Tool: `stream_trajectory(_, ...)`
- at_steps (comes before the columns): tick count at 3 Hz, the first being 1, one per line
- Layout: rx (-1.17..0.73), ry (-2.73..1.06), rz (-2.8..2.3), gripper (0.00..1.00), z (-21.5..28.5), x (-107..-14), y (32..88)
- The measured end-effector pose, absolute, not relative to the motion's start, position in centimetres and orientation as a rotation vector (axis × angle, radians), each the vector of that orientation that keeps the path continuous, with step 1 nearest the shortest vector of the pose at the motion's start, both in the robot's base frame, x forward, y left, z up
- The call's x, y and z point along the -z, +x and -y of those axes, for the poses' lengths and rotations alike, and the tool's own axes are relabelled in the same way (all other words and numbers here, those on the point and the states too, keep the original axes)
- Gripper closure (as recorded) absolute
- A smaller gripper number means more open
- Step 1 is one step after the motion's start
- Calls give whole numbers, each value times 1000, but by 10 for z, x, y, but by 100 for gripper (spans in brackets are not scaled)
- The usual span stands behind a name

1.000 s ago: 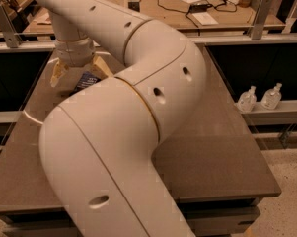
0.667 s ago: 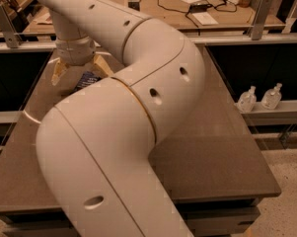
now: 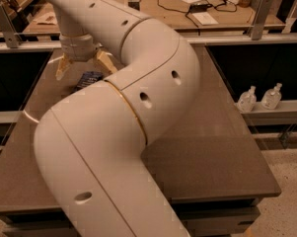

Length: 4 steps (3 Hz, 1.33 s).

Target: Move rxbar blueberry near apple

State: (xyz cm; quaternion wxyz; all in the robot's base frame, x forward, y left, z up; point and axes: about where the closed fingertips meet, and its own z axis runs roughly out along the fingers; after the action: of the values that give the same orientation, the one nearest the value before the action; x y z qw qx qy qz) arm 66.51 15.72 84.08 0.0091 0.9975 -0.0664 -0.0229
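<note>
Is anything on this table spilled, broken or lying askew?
Nothing stands out. The blue snack bar lies flat on the table, far left, under the open claw. The big arm hides much of the table, so I cannot check there.

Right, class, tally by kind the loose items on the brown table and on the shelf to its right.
Dark navy-blue flat wrapped snack bar: 1, below the robot's open hand, at the far-left end of the brown table
Clear plastic bottles: 2, on the grey side shelf
Total: 3
</note>
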Motion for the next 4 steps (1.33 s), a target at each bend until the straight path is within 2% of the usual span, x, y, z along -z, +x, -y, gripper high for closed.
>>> stream_trajectory(2, 109, 3074, 191, 0, -164, -818, 669)
stream_trajectory(3, 120, 3071, 209, 18, -165, -814, 670)
stream_trajectory(4, 128, 3077, 232, 41, -162, -814, 673)
